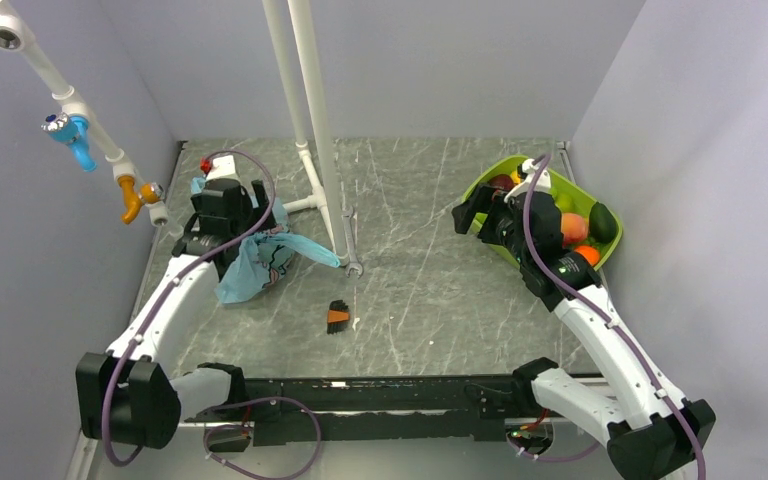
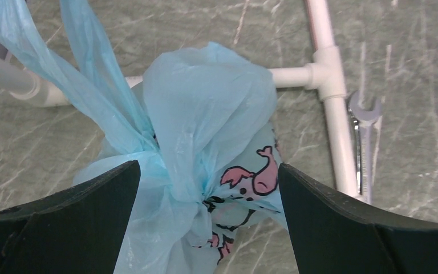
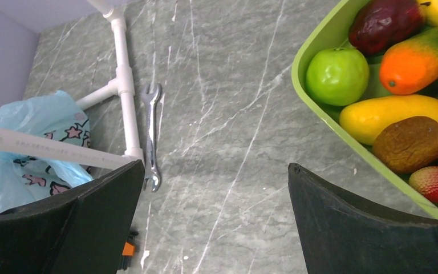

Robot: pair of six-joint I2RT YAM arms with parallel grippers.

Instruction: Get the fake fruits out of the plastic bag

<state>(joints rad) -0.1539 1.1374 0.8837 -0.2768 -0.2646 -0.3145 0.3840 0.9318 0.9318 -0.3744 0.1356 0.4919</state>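
Fake fruits (image 3: 396,117) lie heaped in a lime-green tray (image 3: 317,35) with a smooth rounded rim, at the far right of the table (image 3: 234,114). Among them are a glossy round green apple, a dark red pear-shaped piece, a long orange one shading to green, a smooth yellow oblong, a dull brown oval with a rough skin and a pebbly red berry. The plastic bag (image 2: 205,108) sits at the far left, beside the foot of a white pipe frame (image 3: 124,74). It is thin, crinkly, light-blue film, gathered and twisted at the neck, with its loop handles trailing off as creased ribbons. Pink whale-like figures with dark outlines are printed on its bulging side, and what it holds cannot be seen. The left gripper (image 2: 208,165) hangs right over that twisted neck. Its matte black, wedge-shaped fingers (image 2: 80,211) are spread wide to either side of the bag and not closed on it. The right gripper (image 3: 215,165) is equally wide and holds nothing, hovering over bare table just left of the tray. The tabletop is grey-green stone-patterned sheet with pale veins. A flat silver open-ended wrench (image 3: 151,137) lies alongside the frame's base pipe, and a small black-and-orange tool (image 1: 338,316) rests near the middle of the table, well apart from both the bag and the tray.
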